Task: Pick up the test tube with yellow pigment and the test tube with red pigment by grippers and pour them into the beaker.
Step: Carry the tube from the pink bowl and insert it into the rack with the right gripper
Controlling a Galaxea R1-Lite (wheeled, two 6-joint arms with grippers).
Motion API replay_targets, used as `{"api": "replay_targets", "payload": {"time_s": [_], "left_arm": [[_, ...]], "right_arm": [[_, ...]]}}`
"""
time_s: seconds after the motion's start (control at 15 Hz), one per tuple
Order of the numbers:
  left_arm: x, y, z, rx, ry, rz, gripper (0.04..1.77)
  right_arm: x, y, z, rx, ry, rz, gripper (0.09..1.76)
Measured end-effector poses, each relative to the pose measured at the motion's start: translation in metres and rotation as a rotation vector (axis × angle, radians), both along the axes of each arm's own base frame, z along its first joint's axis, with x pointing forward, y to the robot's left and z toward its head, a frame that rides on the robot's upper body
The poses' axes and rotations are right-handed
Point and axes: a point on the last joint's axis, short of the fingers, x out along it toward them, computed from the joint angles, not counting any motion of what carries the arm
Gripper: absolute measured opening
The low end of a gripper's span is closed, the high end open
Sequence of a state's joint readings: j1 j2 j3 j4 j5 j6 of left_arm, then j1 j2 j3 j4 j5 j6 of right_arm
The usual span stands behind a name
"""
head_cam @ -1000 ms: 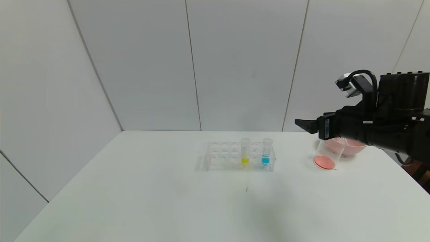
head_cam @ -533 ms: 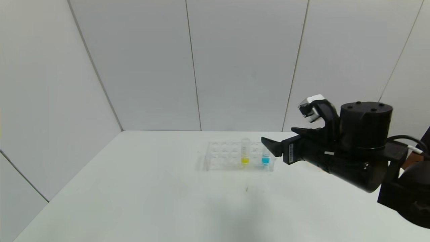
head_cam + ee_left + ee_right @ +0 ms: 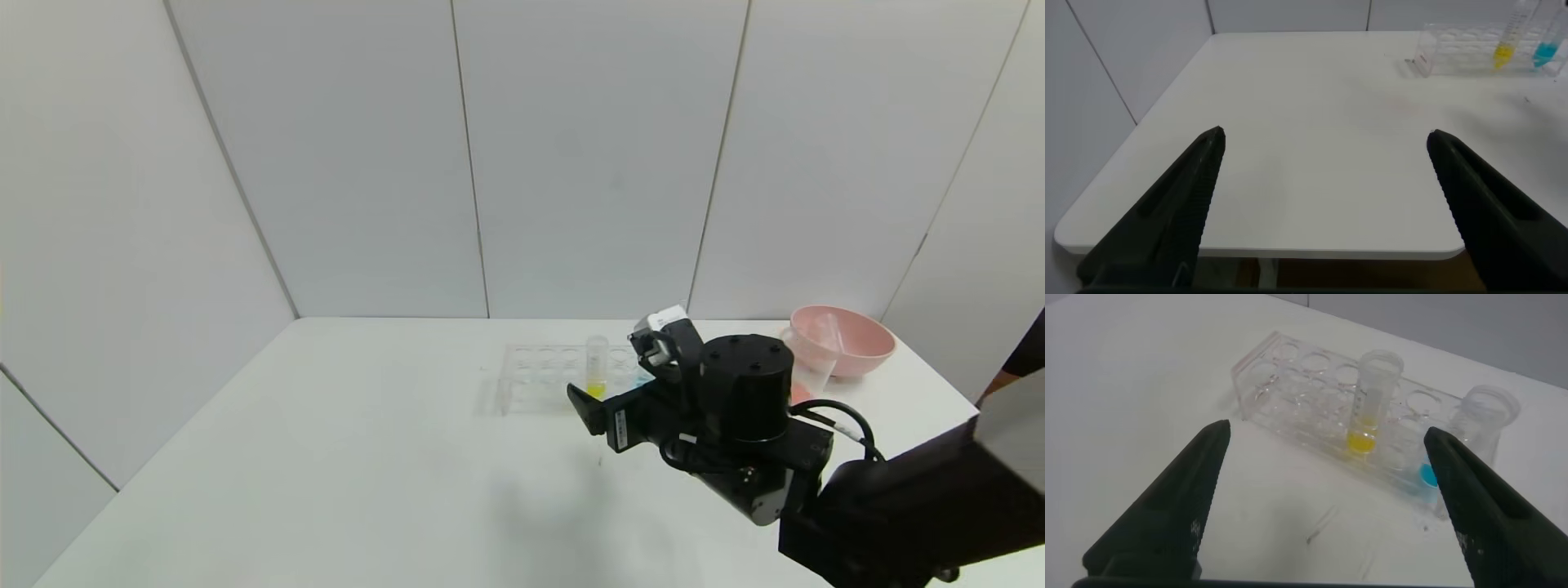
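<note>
Two hands are on record, and only one appears from the head camera. Starting at the left, the left hand (image 3: 1323,204) shows in its own wrist view alone, held off the near-left part of the white desk (image 3: 326,457) with its two black fingers (image 3: 1176,212) spread wide apart and nothing between them. Moving toward the middle, a clear plastic rack (image 3: 543,377) stands on the far central part of the desk, its left wells unoccupied. The test tube with yellow pigment (image 3: 597,369) stands upright in a well toward the right half of the rack, its yellow tip at the bottom. Just right of it a blue-tipped tube (image 3: 1478,437) stands upright in the same rack; from the head camera it is mostly covered by the arm. The right hand (image 3: 589,408) is well above the desk just in front of the rack, pointing leftward, its tip in the air short of the yellow tube and not touching it. The right wrist view confirms its fingers (image 3: 1184,506) stand wide apart, empty, with the yellow tube and blue tube both seen in the gap beyond them. Further right, the beaker (image 3: 804,371) is partly hidden behind the arm, with orange-red liquid at its base. A pink bowl (image 3: 845,339) sits just behind the beaker at the far right of the desk. The test tube with red pigment cannot be identified with certainty.
</note>
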State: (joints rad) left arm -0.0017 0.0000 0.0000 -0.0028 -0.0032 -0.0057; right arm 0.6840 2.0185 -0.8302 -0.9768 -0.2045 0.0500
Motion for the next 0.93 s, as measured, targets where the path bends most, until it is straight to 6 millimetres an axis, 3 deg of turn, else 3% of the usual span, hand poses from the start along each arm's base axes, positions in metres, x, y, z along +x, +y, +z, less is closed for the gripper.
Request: {"api": "replay_targets", "payload": {"time_s": [0.27,0.93], "left_arm": [[0.0,0.0,0.0,0.0,0.0,0.0,1.76],[0.0,0.0,0.0,0.0,0.0,0.0,1.76]], "right_arm": [[0.013,0.011,-0.026,-0.005,0.0,-0.016,1.7],[0.037,0.016,-0.048,0.029,-0.064,-0.095,1.7]]}}
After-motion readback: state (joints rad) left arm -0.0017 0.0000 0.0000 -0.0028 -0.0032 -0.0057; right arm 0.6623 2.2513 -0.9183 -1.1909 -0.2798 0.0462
